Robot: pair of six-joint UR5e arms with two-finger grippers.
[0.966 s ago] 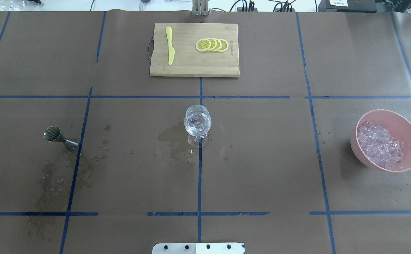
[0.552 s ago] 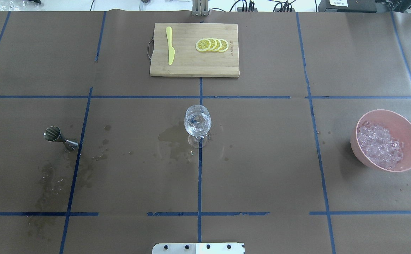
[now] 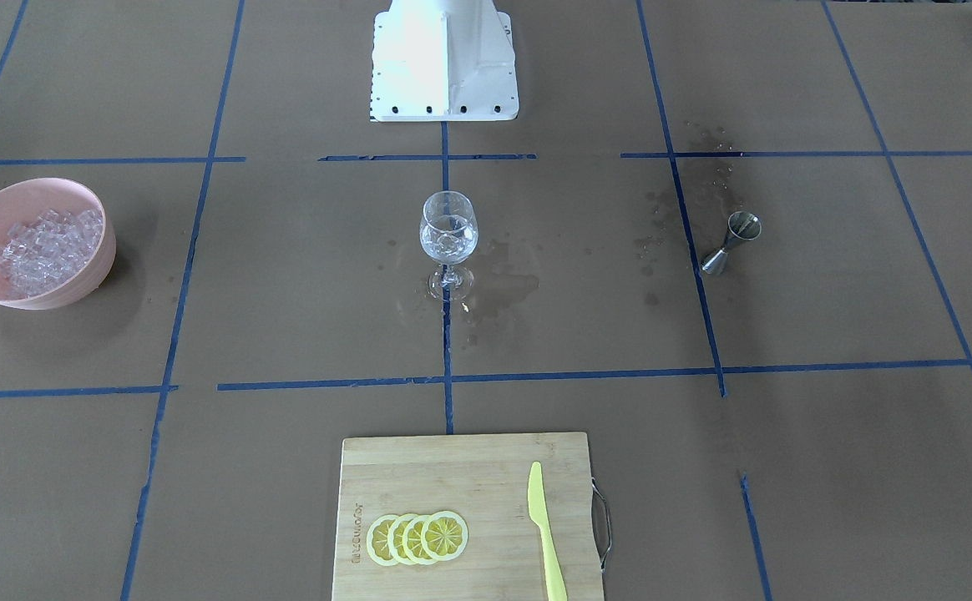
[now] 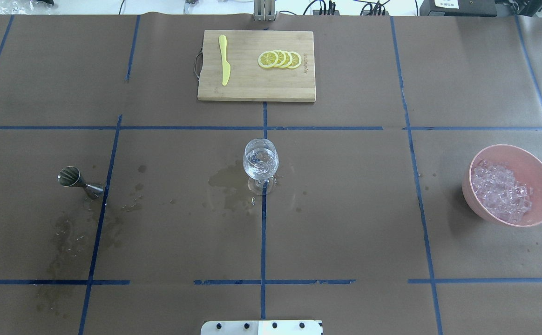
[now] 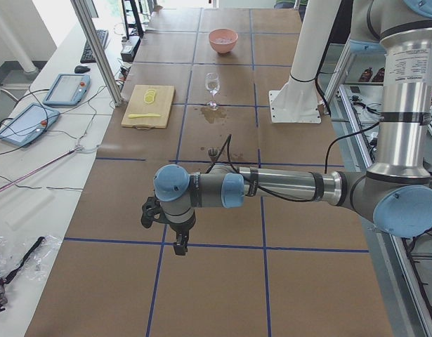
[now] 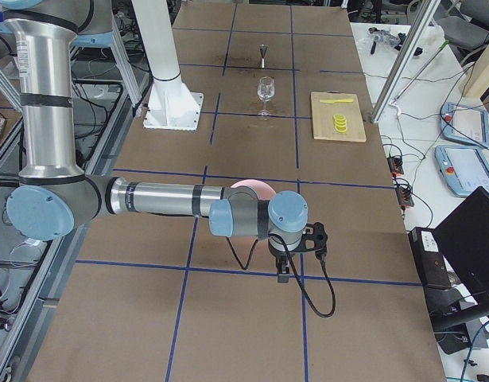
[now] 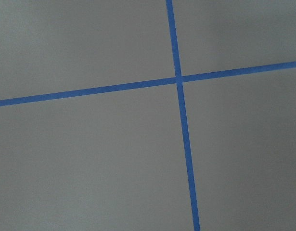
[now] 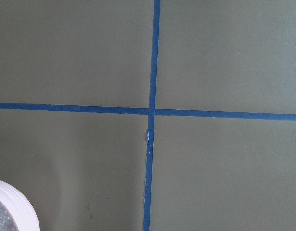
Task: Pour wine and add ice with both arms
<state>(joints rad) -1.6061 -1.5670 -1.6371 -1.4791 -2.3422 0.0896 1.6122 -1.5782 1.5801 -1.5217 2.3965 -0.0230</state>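
The left arm (image 5: 286, 186) reaches out level and low toward the surface's left edge, wrist turned down. The right arm (image 6: 157, 199) does likewise toward the right edge. Whether their jaws are parted cannot be told. The ice (image 4: 501, 193) is heaped in a pink bowl (image 4: 538, 172) near the right edge.

Overhead and front-facing views look down from opposite sides, sharing the clear stemmed wine glass (image 4: 260, 160); end views look along the brown-papered table (image 5: 223, 281); wrist views face it closely.
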